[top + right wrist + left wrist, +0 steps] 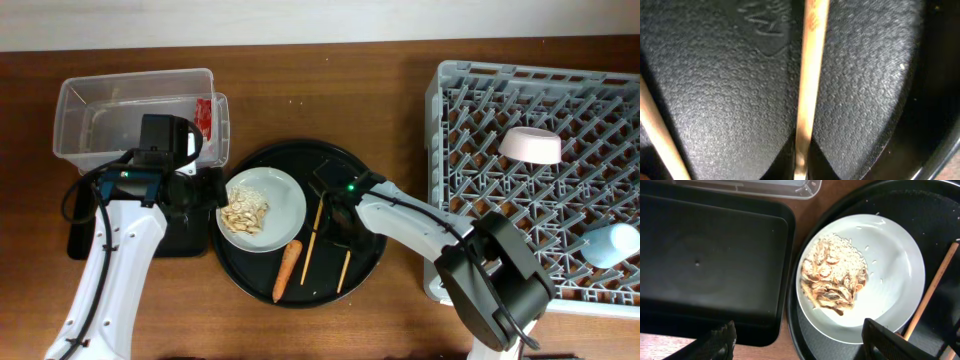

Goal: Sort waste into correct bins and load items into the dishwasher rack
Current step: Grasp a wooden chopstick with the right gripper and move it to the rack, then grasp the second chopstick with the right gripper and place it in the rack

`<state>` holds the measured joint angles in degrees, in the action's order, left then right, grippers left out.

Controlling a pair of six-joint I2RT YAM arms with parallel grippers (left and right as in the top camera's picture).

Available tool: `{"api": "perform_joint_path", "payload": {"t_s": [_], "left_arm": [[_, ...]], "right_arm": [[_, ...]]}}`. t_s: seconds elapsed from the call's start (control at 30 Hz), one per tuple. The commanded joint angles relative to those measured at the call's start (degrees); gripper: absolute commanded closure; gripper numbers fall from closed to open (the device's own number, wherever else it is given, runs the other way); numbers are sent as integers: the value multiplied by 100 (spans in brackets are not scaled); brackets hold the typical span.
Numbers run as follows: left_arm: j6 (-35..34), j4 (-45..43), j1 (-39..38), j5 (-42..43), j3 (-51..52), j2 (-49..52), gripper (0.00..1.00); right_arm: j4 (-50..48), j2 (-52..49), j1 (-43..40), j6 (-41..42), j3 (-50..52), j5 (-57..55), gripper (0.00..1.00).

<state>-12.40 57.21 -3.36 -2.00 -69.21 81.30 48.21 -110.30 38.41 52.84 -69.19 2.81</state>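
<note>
The pale plate lies on the round black tray and holds beige food scraps; both also show in the left wrist view, plate and scraps. The orange carrot stick lies beside the plate. My left gripper is open and empty, straddling the gap between the shallow black tray and the plate. My right gripper is shut on a wooden chopstick low over the round tray. The red wrapper is in the clear tub. The white bowl and blue cup sit in the grey rack. The tissue is out of view.
The round black tray sits mid-table between the shallow black tray and the rack. A second chopstick lies on it next to the carrot. The clear tub touches the shallow tray's far side.
</note>
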Motion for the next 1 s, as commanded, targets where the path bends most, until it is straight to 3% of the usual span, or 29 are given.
{"api": "perform_joint_path", "payload": {"t_s": [0.0, 0.13, 0.23, 0.3, 0.4, 0.57, 0.73, 0.9, 0.97], "left_arm": [[52, -4, 11, -61, -11, -66, 20], [52, 13, 11, -61, -11, -66, 20], [52, 13, 11, -61, -11, -66, 20], [52, 15, 11, -61, -11, -66, 20], [52, 17, 11, -61, -11, -66, 20], [52, 59, 11, -61, -11, -66, 20], [52, 57, 11, -61, -11, -66, 20], [52, 57, 11, -61, -11, -66, 20], [52, 57, 11, -61, -11, -66, 20]], "right_arm": [[-151, -280, 57, 17, 157, 160, 96], [-66, 492, -74, -350, 144, 20, 96], [201, 1827, -798, -1698, 136, -50, 96], [879, 2632, -1580, -2881, 136, -50, 96], [1687, 2874, -2905, -4262, 149, -76, 96], [1373, 1803, -3427, -4688, 153, -118, 93], [1408, 1886, -3432, -4607, -57, -111, 63], [1757, 2479, -3381, -4594, -887, 385, 63], [1613, 2406, -2824, -4417, -925, 925, 63]]}}
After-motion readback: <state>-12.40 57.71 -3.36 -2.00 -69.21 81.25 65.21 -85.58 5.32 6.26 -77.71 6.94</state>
